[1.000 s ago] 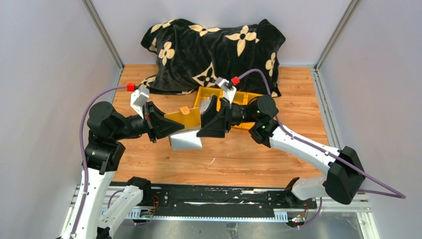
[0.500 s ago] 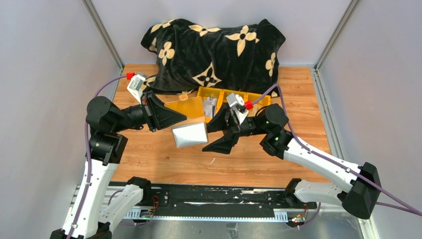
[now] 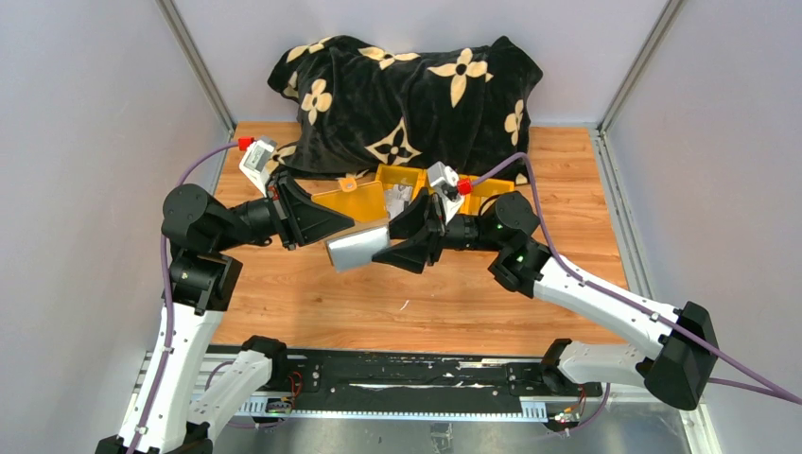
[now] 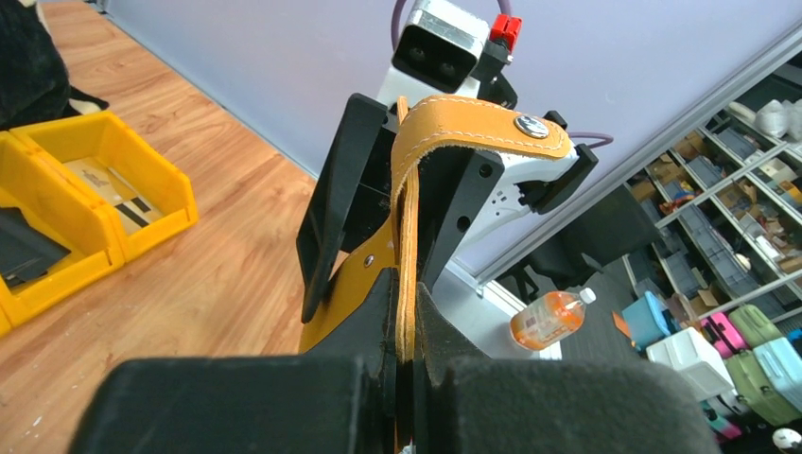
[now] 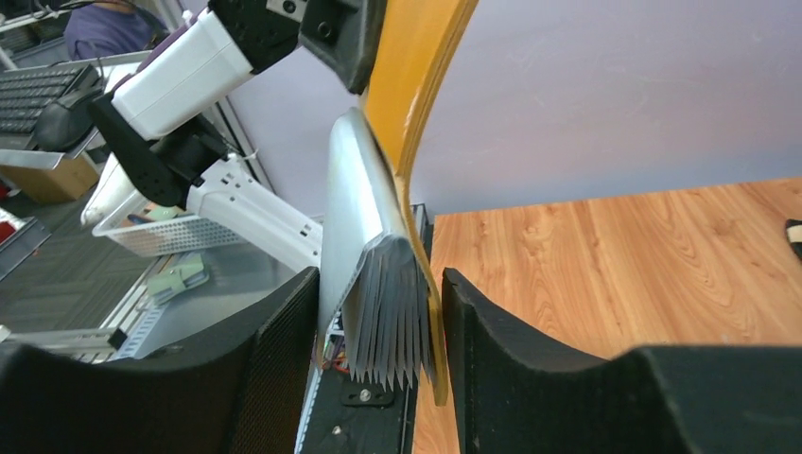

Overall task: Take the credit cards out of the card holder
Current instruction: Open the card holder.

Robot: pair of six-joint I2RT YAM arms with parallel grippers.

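Above the middle of the wood-grain surface (image 3: 454, 293), the small mustard-yellow leather card holder (image 3: 357, 248) is held in the air between the two arms. The left gripper (image 3: 364, 225) is clamped tight on its mustard-yellow leather flap (image 4: 473, 128). The right gripper (image 5: 378, 284) stands half spread, one finger on each side of the blue-grey accordion pockets (image 5: 388, 312), close against them. Whether credit cards sit in the pleats cannot be told. Behind lie yellow plastic bins (image 3: 388, 176) and a black blanket with cream flowers (image 3: 407, 85).
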